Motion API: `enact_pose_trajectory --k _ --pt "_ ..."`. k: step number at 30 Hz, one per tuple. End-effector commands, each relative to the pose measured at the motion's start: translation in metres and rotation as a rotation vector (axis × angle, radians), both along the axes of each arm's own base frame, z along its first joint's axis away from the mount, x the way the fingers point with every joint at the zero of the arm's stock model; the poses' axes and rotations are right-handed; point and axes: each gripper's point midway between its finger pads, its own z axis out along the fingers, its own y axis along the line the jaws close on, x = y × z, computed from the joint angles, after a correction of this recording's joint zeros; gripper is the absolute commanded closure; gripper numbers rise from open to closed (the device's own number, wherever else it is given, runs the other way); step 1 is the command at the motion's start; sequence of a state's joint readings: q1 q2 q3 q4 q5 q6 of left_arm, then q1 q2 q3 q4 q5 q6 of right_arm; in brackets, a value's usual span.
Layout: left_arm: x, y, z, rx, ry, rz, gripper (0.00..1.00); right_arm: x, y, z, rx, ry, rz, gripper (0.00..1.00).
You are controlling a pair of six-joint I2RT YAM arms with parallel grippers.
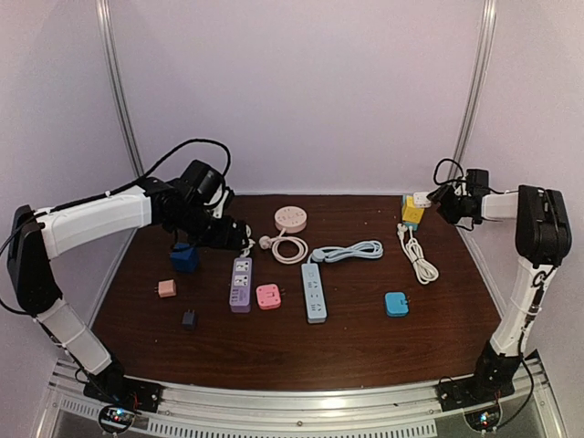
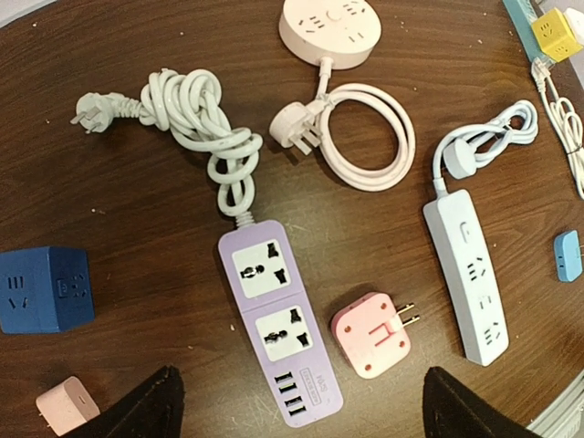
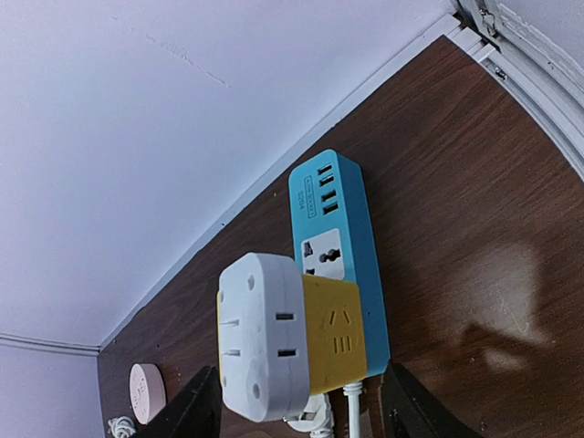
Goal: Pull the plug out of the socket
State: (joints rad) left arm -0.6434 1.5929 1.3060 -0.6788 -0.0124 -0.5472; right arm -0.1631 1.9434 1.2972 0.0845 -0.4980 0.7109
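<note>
Evidently the step in hand is the grasp. The white adapter [image 3: 260, 338], which I take for the plug, sits in the gap of the right pincer [image 3: 299, 383], close by one finger. It is joined flush to the yellow cube socket [image 3: 336, 324], which lies toward the other finger. The pincer stands about half wide, spanning both pieces. Whether a pad bears on the white body or stands just off it is not shown, but nothing is gripped yet.

Past the cube, farther from the pincer, the blue power strip [image 3: 333, 214] runs out along the table [image 3: 474, 210], with the cube seated on its near end.

As I judge it, the next move calls for a hold on the white part alone, across faces clear of the yellow. Then comes a straight draw away from the cube along the pins, since a squeeze over both pieces would part nothing.

Well apart, the left pincer [image 2: 299, 388] hangs wide and empty, with a purple strip [image 2: 274, 319] directly beneath it.
</note>
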Motion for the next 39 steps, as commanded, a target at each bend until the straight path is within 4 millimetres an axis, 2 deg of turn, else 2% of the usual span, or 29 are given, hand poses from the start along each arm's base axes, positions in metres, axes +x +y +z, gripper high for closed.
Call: enact_pose_trajectory --k 1,7,14,18,25,30,36,39 --pt "0.002 -0.009 0.016 -0.061 -0.043 0.000 0.08 0.022 0.007 0.013 0.088 -0.079 0.059 0.40" --pt "0.002 -0.015 0.019 -0.072 -0.044 0.001 0.08 0.037 0.012 0.005 0.171 -0.081 0.094 0.50" --pt "0.001 -0.019 0.018 -0.078 -0.037 0.005 0.08 0.039 0.028 -0.008 0.289 -0.062 0.158 0.77" --pt "0.001 -0.024 0.019 -0.081 -0.037 -0.002 0.08 0.032 0.040 -0.012 0.365 -0.057 0.195 0.89" --pt "0.002 -0.037 0.018 -0.085 -0.032 -0.017 0.08 0.015 0.071 -0.007 0.450 -0.056 0.280 0.94" --pt "0.003 -0.044 0.019 -0.087 -0.034 -0.029 0.08 0.001 0.104 0.000 0.510 -0.055 0.360 0.94" --pt "0.004 -0.050 0.018 -0.093 -0.038 -0.036 0.08 -0.020 0.159 0.000 0.535 -0.024 0.473 0.94" --pt "0.002 -0.057 0.016 -0.108 -0.026 -0.053 0.08 -0.035 0.196 0.000 0.566 -0.008 0.549 0.94"
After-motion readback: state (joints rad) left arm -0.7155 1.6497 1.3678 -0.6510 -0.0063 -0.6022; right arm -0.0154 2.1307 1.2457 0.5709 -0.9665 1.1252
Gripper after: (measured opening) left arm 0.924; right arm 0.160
